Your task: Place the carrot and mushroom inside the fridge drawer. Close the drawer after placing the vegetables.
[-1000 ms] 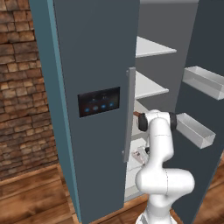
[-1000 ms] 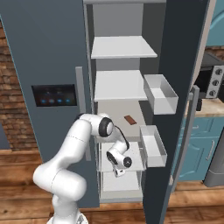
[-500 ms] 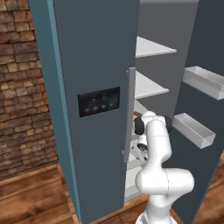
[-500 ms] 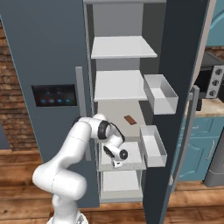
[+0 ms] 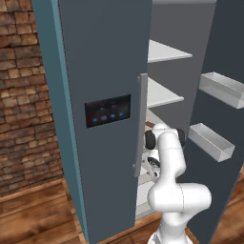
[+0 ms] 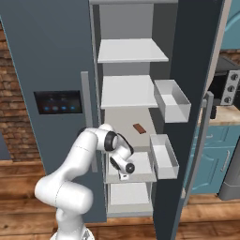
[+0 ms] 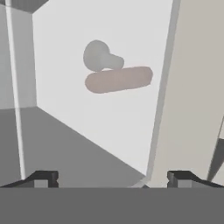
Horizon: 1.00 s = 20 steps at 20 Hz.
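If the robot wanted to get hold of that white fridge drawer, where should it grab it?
Probably the top rim of the front wall of the fridge drawer, coming from the room side and from above. It looks like a plain box with no handle showing, and that wall faces the robot. The gripper is open, so its fingers could straddle the rim.
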Available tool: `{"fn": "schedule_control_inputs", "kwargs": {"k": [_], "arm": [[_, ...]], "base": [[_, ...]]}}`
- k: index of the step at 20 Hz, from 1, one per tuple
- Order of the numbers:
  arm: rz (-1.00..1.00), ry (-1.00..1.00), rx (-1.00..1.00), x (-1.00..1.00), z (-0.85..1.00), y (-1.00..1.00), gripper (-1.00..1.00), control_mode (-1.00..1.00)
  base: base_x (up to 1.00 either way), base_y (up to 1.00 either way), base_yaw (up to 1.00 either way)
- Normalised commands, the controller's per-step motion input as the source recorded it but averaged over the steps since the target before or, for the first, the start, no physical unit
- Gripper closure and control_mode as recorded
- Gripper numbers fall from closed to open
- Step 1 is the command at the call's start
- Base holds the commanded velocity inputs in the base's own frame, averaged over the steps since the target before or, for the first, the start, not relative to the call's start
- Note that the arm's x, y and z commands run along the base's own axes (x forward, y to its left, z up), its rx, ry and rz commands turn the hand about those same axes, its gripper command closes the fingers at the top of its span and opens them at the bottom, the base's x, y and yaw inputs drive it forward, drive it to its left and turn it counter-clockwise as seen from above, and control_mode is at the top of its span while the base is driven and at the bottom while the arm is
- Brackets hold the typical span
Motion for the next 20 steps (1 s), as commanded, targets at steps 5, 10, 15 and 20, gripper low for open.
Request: {"fn": "schedule_control_inputs", "kwargs": {"k": [5,10,15,20], "arm": [[-0.02,-0.08,0.07,0.00,0.14,-0.04,-1.00,-1.00],[0.00,-0.14,0.10,-0.14,0.20,-0.19,-1.00,-1.00],[0.00,-0.14,0.09,-0.74,0.08,-0.37,-1.00,-1.00],[-0.04,-0.10,0.02,-1.00,0.29,-0.07,-1.00,-1.00]], "base": [[0.00,0.00,0.00],[0.00,0.00,0.00],[0.00,0.00,0.00],[0.00,0.00,0.00]]}}
